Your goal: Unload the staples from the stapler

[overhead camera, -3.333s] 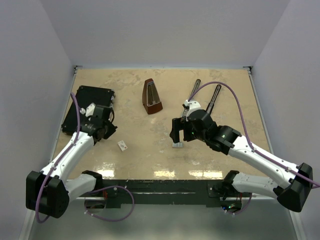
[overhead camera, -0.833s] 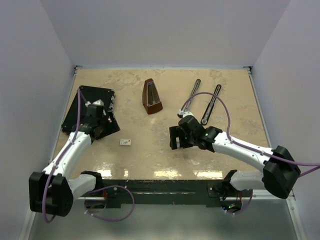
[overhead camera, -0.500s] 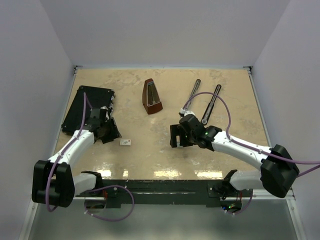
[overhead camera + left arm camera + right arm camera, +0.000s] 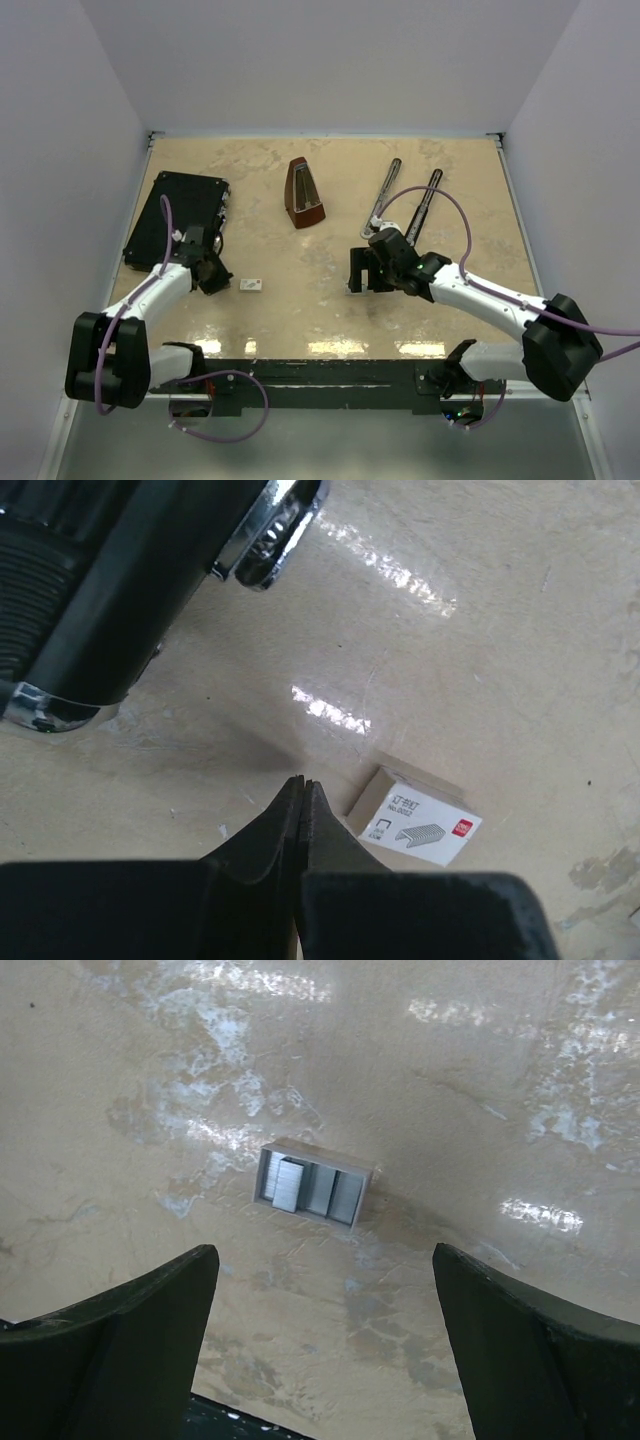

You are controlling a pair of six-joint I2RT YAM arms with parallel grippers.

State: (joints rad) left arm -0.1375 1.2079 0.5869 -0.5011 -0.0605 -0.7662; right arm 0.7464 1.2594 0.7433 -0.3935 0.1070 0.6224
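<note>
- Two long bars of stapler point(image 4: 392, 176) lying side by side at far right of desk point(image 4: 290, 250), beyond right hand; metronome point(image 4: 304, 193) to its left, well apart.
- Staples point(image 4: 312, 1182): short silvery strips in small open grey tray on desk, directly under right hand point(image 4: 322, 1255), in line with gap between its fingers, touching neither.
- Right hand: fingers spread wide, clamped on nothing.
- Left hand point(image 4: 302, 785): tips pressed together, empty, low over desk just beside white box point(image 4: 420, 825).
- Containers: white box closed, staple drawing on its label, contents unseen. Staples in a small grey tray, open. Black case point(image 4: 178, 218) at far left, lid down, contents hidden.
- Stage, as judged: strips lying in their tray, so whether any unloading is done not to be told.
- Risks: off-centre closing of right hand likely to skate tray of strips across glossy desk or snap them apart; low sweep of left hand likely to knock white box; leftover staples in stapler impossible to rule out from these views.
</note>
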